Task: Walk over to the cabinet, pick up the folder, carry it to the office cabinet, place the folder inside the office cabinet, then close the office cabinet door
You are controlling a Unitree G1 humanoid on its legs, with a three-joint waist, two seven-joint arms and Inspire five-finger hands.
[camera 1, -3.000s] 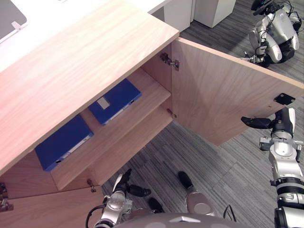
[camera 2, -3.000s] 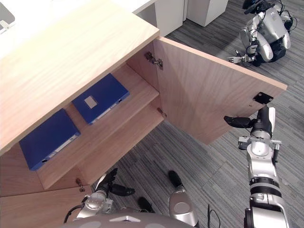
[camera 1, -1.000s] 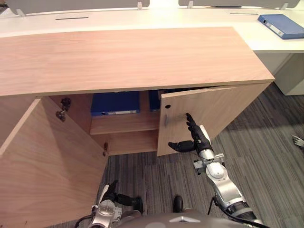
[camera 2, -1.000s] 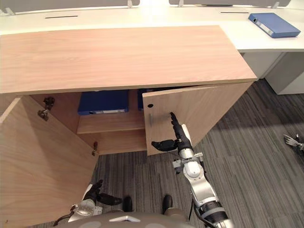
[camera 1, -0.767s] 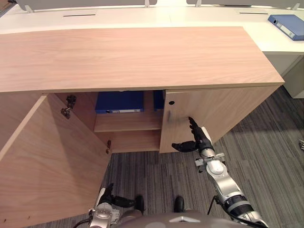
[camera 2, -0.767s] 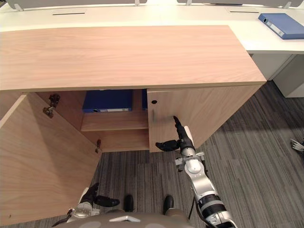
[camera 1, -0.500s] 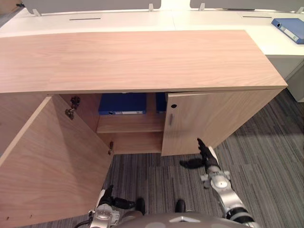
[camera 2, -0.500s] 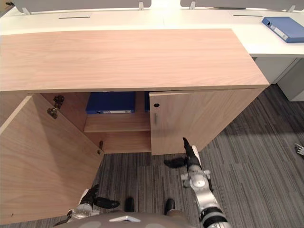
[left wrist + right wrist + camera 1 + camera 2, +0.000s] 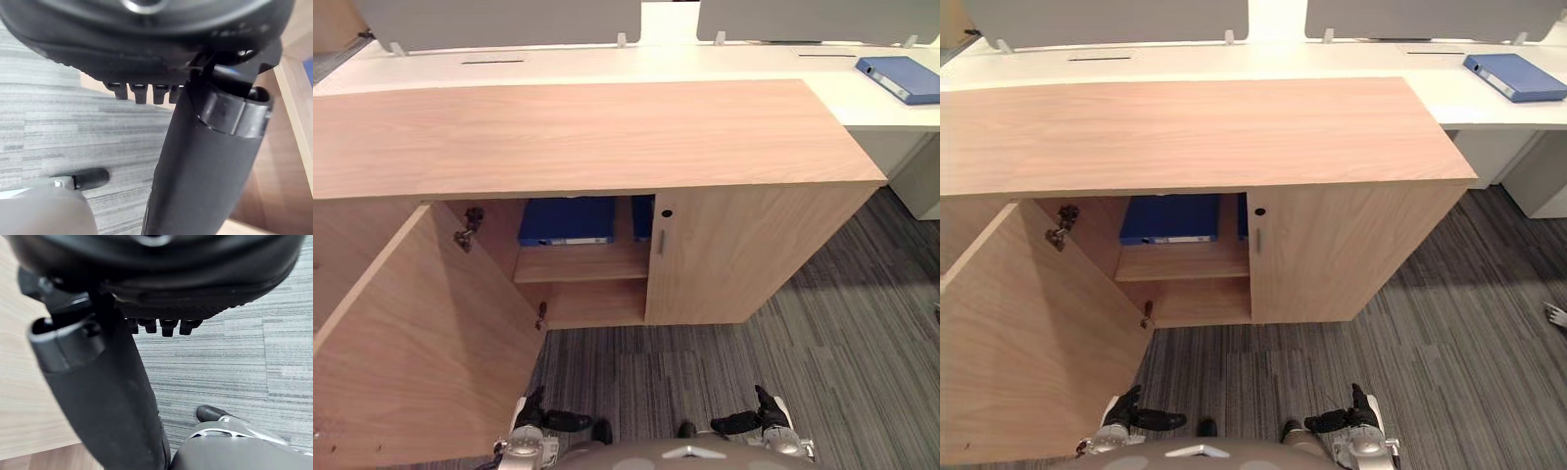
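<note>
The wooden office cabinet (image 9: 587, 137) stands in front of me with its right door (image 9: 744, 250) flat against the front and its left door (image 9: 411, 343) swung wide open. A blue folder (image 9: 566, 220) lies on the shelf inside, and the edge of a second blue folder (image 9: 642, 204) shows beside it behind the right door. My left hand (image 9: 543, 421) hangs low by the open door, open and holding nothing. My right hand (image 9: 749, 423) hangs low on the other side, open and empty too, well clear of the door.
Another blue folder (image 9: 901, 78) lies on the white desk (image 9: 607, 61) behind the cabinet. Grey striped carpet (image 9: 842, 343) spreads in front and to the right. The open left door juts out towards me at the lower left.
The right door has swung fully shut under my right hand, and that hand has since dropped away from it to the bottom of the view. The camera has also shifted.
</note>
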